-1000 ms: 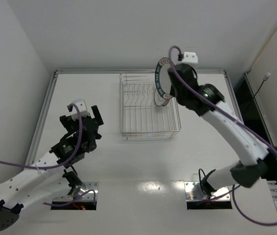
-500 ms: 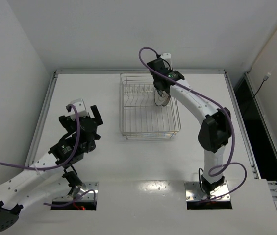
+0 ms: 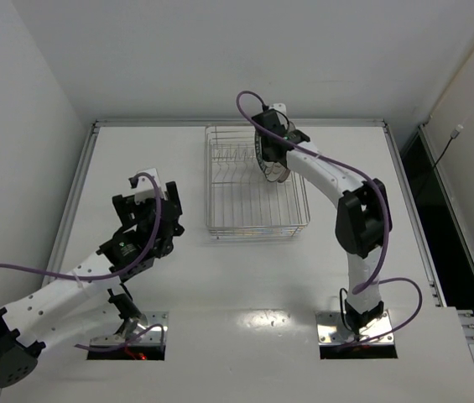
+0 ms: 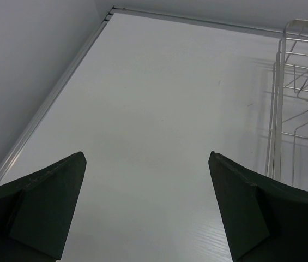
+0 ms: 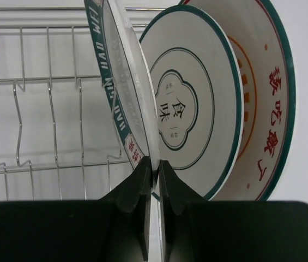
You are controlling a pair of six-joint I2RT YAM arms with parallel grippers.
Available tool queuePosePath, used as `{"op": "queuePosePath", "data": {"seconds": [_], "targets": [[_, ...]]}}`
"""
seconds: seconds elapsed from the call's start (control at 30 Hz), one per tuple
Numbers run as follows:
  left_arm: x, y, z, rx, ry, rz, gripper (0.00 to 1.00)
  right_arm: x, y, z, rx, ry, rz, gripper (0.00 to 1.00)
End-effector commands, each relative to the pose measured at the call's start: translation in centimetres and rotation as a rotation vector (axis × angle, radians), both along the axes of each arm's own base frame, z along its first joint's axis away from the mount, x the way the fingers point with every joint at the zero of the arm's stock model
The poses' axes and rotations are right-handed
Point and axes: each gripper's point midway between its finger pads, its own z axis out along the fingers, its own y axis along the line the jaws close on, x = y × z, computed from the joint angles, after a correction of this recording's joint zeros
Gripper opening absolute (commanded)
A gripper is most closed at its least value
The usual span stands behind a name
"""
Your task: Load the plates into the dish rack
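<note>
My right gripper is shut on the edge of a plate with a dark teal, marked rim, held upright over the wire dish rack. Just right of it stand a whitish plate with thin teal rings and a larger dish with orange characters. In the top view the right gripper and the held plate are at the back right of the rack. My left gripper is open and empty, left of the rack, which shows in the left wrist view.
A raised metal rim runs along the left and back edges of the white table. The right arm's purple cable loops above the rack. Bare table lies under the left gripper.
The right arm has swung left and down, bringing the teal-rimmed plate from above the rack's right side into the rack beside the other dishes. The left gripper has shifted slightly right.
</note>
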Motion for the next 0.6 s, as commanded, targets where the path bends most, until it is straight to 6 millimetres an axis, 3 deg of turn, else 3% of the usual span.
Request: {"op": "queuePosePath", "data": {"seconds": [0.0, 0.03, 0.07, 0.1, 0.2, 0.23, 0.27, 0.33, 0.37, 0.4, 0.43, 0.47, 0.5, 0.53, 0.57], "targets": [[0.2, 0.5, 1.6, -0.02, -0.047, 0.04, 0.95, -0.1, 1.5, 0.6, 0.085, 0.006, 0.049, 0.09], [0.2, 0.5, 1.6, -0.02, -0.047, 0.04, 0.95, -0.2, 1.8, 0.7, 0.096, 0.018, 0.064, 0.18], [0.1, 0.6, 1.5, -0.013, -0.04, 0.04, 0.95, -0.5, 1.7, 0.6, 0.091, 0.029, 0.063, 0.34], [0.1, 0.6, 1.5, -0.013, -0.04, 0.04, 0.95, -0.6, 1.6, 0.4, 0.086, 0.037, 0.063, 0.36], [0.1, 0.7, 1.5, -0.01, -0.043, 0.049, 0.95, -2.0, -0.2, 3.9, 0.064, -0.017, 0.036, 0.44], [0.1, 0.7, 1.5, -0.01, -0.043, 0.049, 0.95, -2.9, -0.2, 4.9, 0.058, -0.032, 0.038, 0.45], [0.1, 0.7, 1.3, 0.006, -0.032, 0.047, 0.95, -4.3, -1.3, 7.2, 0.063, -0.071, 0.036, 0.49], [0.0, 1.2, 1.5, 0.024, -0.036, 0.075, 0.95, -6.6, -1.3, 9.2, 0.083, -0.104, 0.061, 0.54], [-0.1, 1.4, 1.6, 0.027, -0.038, 0.083, 0.95, -8.5, -1.5, 8.0, 0.075, -0.076, 0.073, 0.58], [0.0, 1.3, 1.5, 0.035, -0.035, 0.082, 0.96, -10.4, -1.0, 10.3, 0.148, -0.119, 0.13, 0.69], [0.0, 1.4, 1.5, 0.038, -0.037, 0.091, 0.96, -11.7, -0.8, 10.3, 0.18, -0.106, 0.168, 0.72], [0.0, 1.4, 1.5, 0.038, -0.037, 0.091, 0.96, -13.2, -0.6, 8.4, 0.206, -0.067, 0.212, 0.75], [0.2, 1.2, 1.4, 0.045, -0.03, 0.081, 0.96, -15.5, 1.1, 9.0, 0.289, -0.046, 0.319, 0.86], [0.2, 1.2, 1.4, 0.045, -0.03, 0.081, 0.96, -16.6, 1.5, 8.5, 0.306, -0.025, 0.354, 0.89], [0.2, 1.2, 1.4, 0.045, -0.03, 0.081, 0.96, -18.8, 2.2, 6.2, 0.327, 0.045, 0.373, 0.91]]}}
